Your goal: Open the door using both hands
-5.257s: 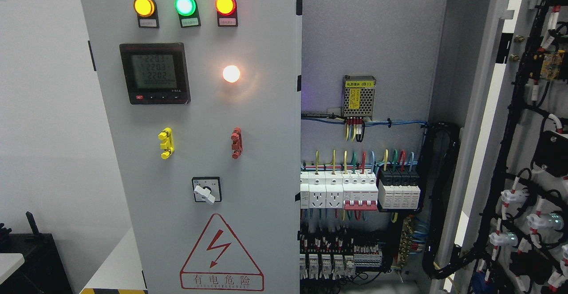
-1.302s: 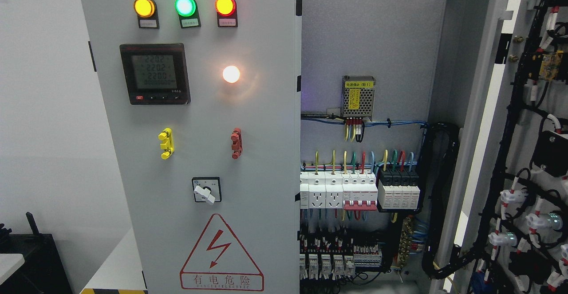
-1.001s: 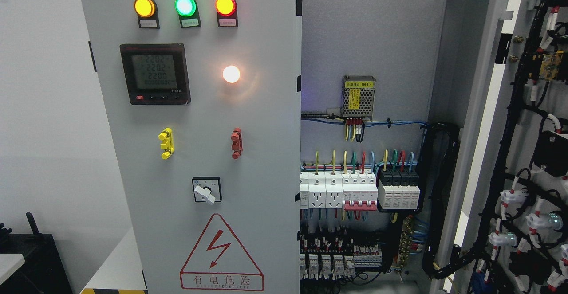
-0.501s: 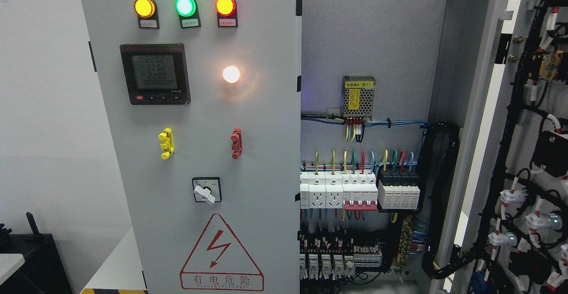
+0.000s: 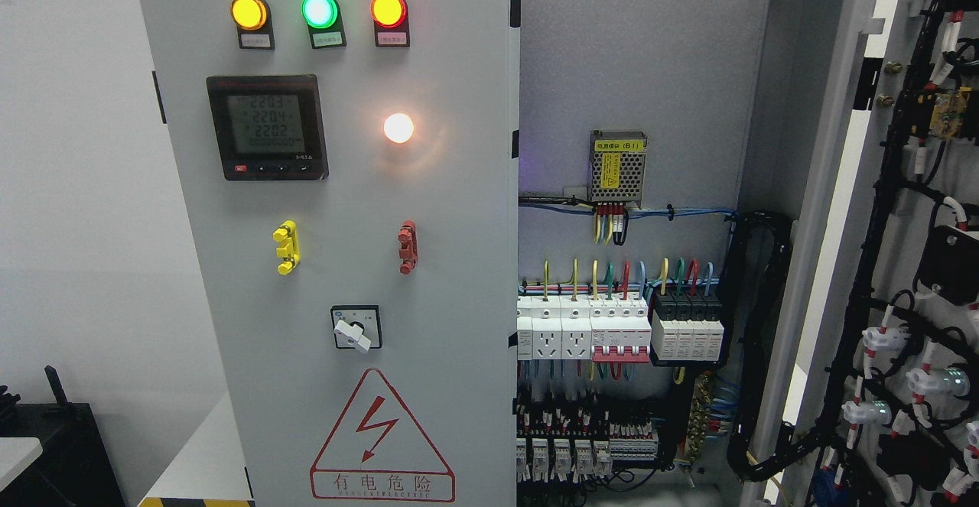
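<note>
at right: grey metal cabinet door [image 5: 879, 209] swung open
robot hand: neither visible, state unknown
technique: pull gently, clear of black wiring [image 5: 887, 277]

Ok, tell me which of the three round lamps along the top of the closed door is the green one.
The middle lamp is green; the left lamp glows amber and the right lamp red.

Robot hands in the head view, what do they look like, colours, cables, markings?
Neither hand or arm shows in the head view, so nothing can be said of their look. Only the electrical cabinet shows: its left door closed, its right door swung open.
</note>
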